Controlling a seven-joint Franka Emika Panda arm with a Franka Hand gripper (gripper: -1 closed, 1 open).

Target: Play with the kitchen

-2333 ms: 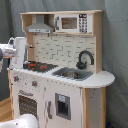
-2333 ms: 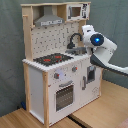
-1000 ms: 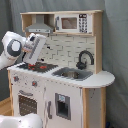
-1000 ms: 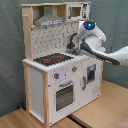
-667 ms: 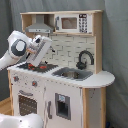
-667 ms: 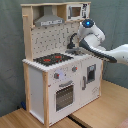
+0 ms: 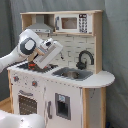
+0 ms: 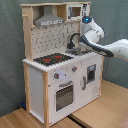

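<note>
First exterior view shows the kitchen (image 7: 60,75) in the middle of the picture, in front of a grey curtain (image 7: 115,50). It is a white and light-wood toy. On top there are a grey hood (image 7: 40,26) and a small microwave (image 7: 72,23). Its worktop (image 7: 100,80) carries a black stovetop with red rings (image 7: 30,66), a sink (image 7: 72,74) and a black faucet (image 7: 85,59). In the front there are the knobs (image 7: 35,83) and the oven door (image 7: 27,104).

The white arm (image 7: 25,46) enters from the first exterior view's left and reaches over the stovetop. Its tool (image 7: 44,61) hangs low between the stovetop and the sink, pointing down and toward the sink. The tool is open and holds nothing. In the second exterior view the arm (image 8: 107,47) comes from the second exterior view's right. Its wrist is above the sink area, near the faucet (image 8: 75,40), and the tool is hidden there.

I judge that the step in hand is the approach to the cooking zone, with no clear contact yet with any part. The task is open, so little seems to be done. The next move probably calls for choosing one target, for example the faucet, the sink or a knob. Then the arm should descend slowly, because the faucet and the back wall are near and a fast movement could hit them.
</note>
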